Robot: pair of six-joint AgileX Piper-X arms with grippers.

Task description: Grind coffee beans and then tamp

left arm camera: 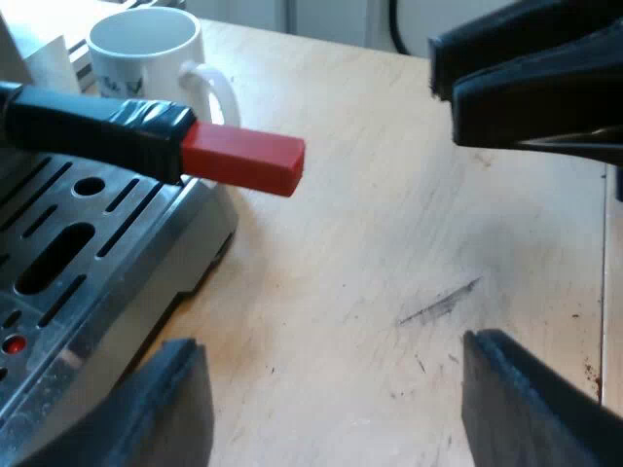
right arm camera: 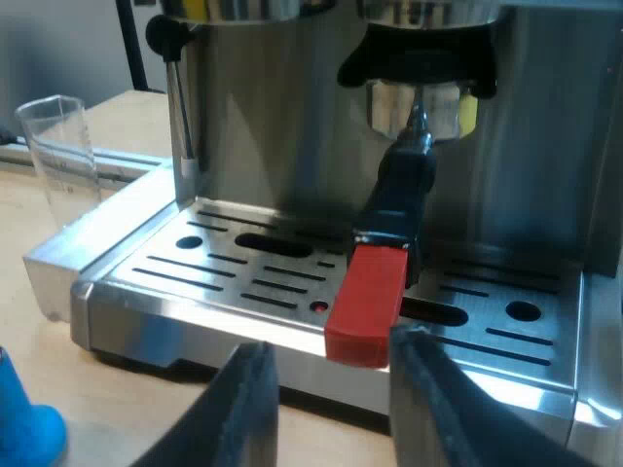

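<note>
The metal holder (right arm camera: 419,107) is locked in under the espresso machine (right arm camera: 282,107), and its dark handle (right arm camera: 401,190) juts out over the drip tray (right arm camera: 243,282). My right gripper (right arm camera: 336,409) is open a short way in front of the handle's red end (right arm camera: 365,306), which lines up with the gap between its fingers (right arm camera: 243,409) without touching them. In the left wrist view the red end (left arm camera: 243,161) overhangs the tray's edge (left arm camera: 127,292). My left gripper (left arm camera: 331,409) is open over bare tabletop, with nothing in it. The right gripper (left arm camera: 531,83) hovers off the red tip.
A white mug (left arm camera: 146,44) stands on the wooden table (left arm camera: 389,253) beside the machine, beyond the handle. A measuring glass (right arm camera: 58,146) stands by the tray's side, and a blue tamper (right arm camera: 24,423) sits on the table near it. The steam wand (right arm camera: 178,107) hangs over the tray.
</note>
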